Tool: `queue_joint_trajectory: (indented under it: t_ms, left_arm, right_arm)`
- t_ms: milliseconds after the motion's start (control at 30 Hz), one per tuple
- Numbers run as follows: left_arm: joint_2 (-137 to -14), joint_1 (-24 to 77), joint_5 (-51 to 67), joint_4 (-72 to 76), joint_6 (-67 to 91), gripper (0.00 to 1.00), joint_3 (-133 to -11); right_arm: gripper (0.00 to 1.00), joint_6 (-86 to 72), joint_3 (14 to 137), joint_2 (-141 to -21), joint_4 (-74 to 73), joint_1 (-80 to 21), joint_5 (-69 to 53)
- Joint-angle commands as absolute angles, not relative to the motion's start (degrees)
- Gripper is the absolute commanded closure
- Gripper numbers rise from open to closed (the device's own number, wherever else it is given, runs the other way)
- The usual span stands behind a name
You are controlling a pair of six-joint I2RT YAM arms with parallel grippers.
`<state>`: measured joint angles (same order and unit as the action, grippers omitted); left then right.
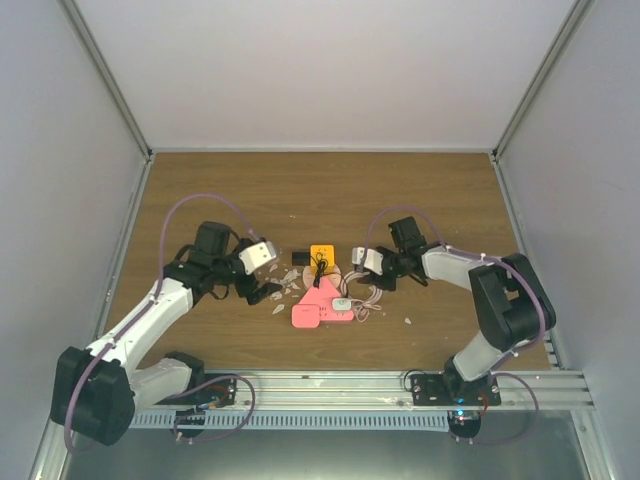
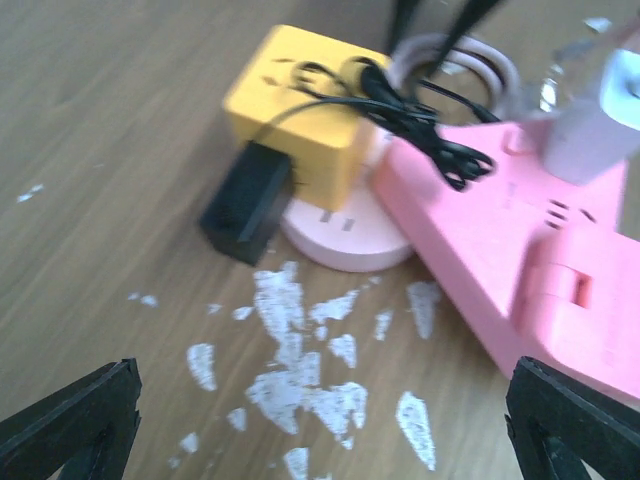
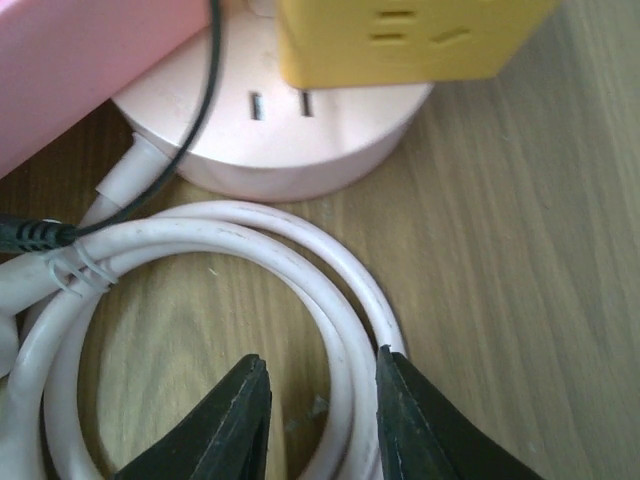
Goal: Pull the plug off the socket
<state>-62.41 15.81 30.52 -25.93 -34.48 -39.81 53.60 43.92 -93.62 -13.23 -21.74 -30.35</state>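
Observation:
A black plug (image 2: 245, 205) sits in the side of a yellow cube socket (image 2: 300, 120), which stands on a round pink socket (image 2: 345, 235). Beside them lies a pink power strip (image 2: 520, 260) with a white plug (image 2: 600, 120) in its top. A black cord (image 2: 420, 130) trails over the cube and strip. My left gripper (image 2: 325, 440) is wide open above the bare wood short of the black plug. My right gripper (image 3: 322, 400) has its jaws a little apart astride the white cable coil (image 3: 250, 240), its left pad clear of the cable. The yellow cube (image 3: 400, 40) lies just ahead of it.
White scuffed patches (image 2: 290, 350) mark the wood under my left gripper. In the top view the sockets (image 1: 320, 253) and strip (image 1: 320, 310) cluster mid-table between both arms. Grey walls enclose the table (image 1: 450, 200) on three sides.

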Motion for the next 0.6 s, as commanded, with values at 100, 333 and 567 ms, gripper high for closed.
queue_joint_trajectory:
  t_ms: [100,333,567]
  left_arm:
    - [-59.6,25.7,25.8,-21.8,-41.9,0.01,-34.7]
    - [-59.3,30.6,26.1,-21.8,-41.9,0.01,-35.1]
    - [-55.9,32.6,24.9,-26.2,-44.6,0.01,-34.0]
  right_arm:
    - [0.57,54.4,46.8,-84.4,-20.1,-18.2,-34.5]
    - [0.3,50.0,47.9,-75.5,-22.2,-18.1,-36.4]
    - [0.07,47.3,49.9,-66.5,-26.5,-19.3,-45.1]
